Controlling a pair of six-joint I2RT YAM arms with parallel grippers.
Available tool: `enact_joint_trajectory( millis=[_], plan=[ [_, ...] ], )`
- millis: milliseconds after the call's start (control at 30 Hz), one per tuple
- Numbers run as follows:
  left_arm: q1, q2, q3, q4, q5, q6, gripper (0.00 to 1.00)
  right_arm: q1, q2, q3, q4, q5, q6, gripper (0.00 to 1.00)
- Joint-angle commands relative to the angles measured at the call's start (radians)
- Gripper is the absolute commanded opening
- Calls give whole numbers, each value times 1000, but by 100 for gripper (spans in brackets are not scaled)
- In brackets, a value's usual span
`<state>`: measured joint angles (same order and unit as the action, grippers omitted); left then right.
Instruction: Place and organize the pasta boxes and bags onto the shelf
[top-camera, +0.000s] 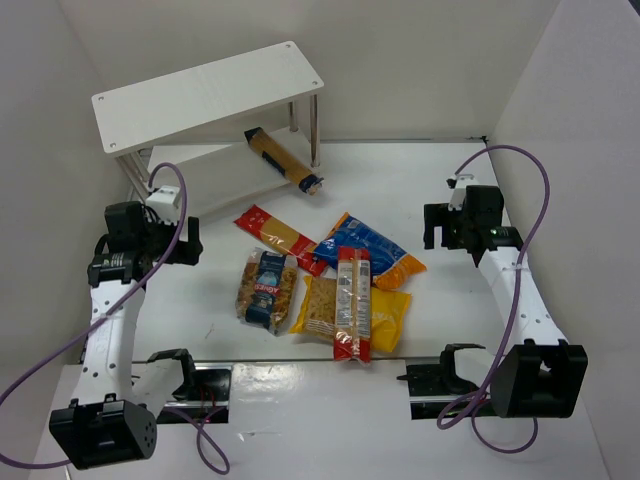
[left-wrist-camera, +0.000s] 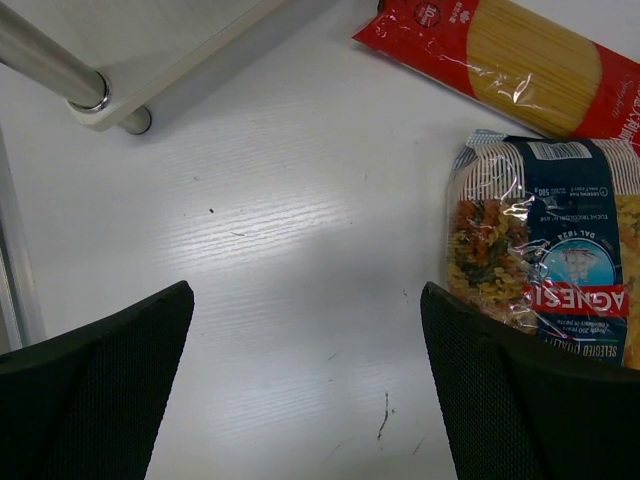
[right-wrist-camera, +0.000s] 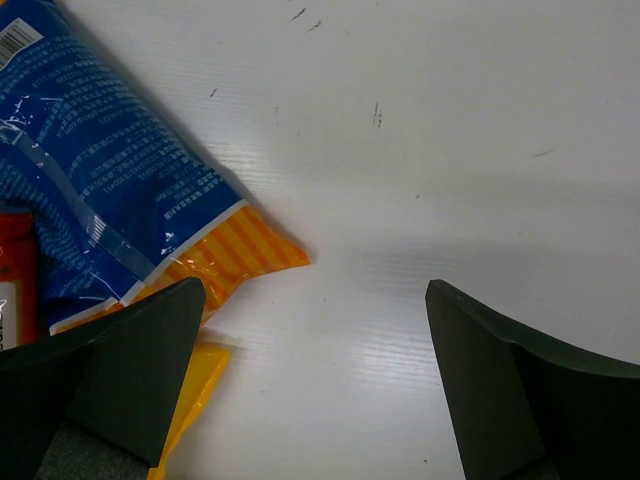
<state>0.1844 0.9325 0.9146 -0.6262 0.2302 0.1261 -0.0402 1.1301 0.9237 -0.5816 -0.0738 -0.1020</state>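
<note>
While both arms hang above the table (top-camera: 420, 180), neither one holds anything. The left gripper (left-wrist-camera: 310, 385) has its fingers (left-wrist-camera: 95, 390) spread wide over bare tabletop, just beside the clear blue-labelled bag (left-wrist-camera: 540, 260). The right gripper (right-wrist-camera: 315, 385) is spread in the same way, near the striped end of the blue-orange bag (right-wrist-camera: 110, 190), and a corner of the yellow bag (right-wrist-camera: 195, 385) shows beside its left finger.

At the far left of the table stands the shelf (top-camera: 210, 95). Only one packet is at it — the long tan box (top-camera: 278, 156), which lies slanted at the lower tier under the top board, its dark blue end reaching out beside a front leg. Whether it rests fully on the lower board, I cannot tell.

The other packets lie together on the table between the arms. One spaghetti packet (top-camera: 275, 233) lies diagonal, close to the shelf. A second spaghetti packet (top-camera: 352, 305) lies straight across the yellow bag and touches the blue-orange bag.
</note>
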Motion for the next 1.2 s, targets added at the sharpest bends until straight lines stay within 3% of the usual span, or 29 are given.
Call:
enact_joint_trajectory(
  millis=[0, 367, 533, 700, 967, 1167],
  plan=[
    [-5, -9, 24, 22, 15, -5, 100, -6, -19, 47, 5, -35, -11, 100],
    [-5, -9, 24, 22, 15, -5, 100, -6, -55, 37, 5, -99, -74, 100],
    [-5, 0, 24, 22, 37, 4, 100, 124, -4, 133, -85, -305, -345, 100],
    [-5, 0, 24, 13, 46, 14, 100, 253, 333, 297, -403, -490, -718, 100],
    [-5, -35, 15, 22, 55, 14, 100, 549, 407, 231, -360, -400, -814, 100],
    [-5, 0, 15, 22, 55, 23, 100, 560, 428, 231, -360, -443, -846, 100]
  ],
)
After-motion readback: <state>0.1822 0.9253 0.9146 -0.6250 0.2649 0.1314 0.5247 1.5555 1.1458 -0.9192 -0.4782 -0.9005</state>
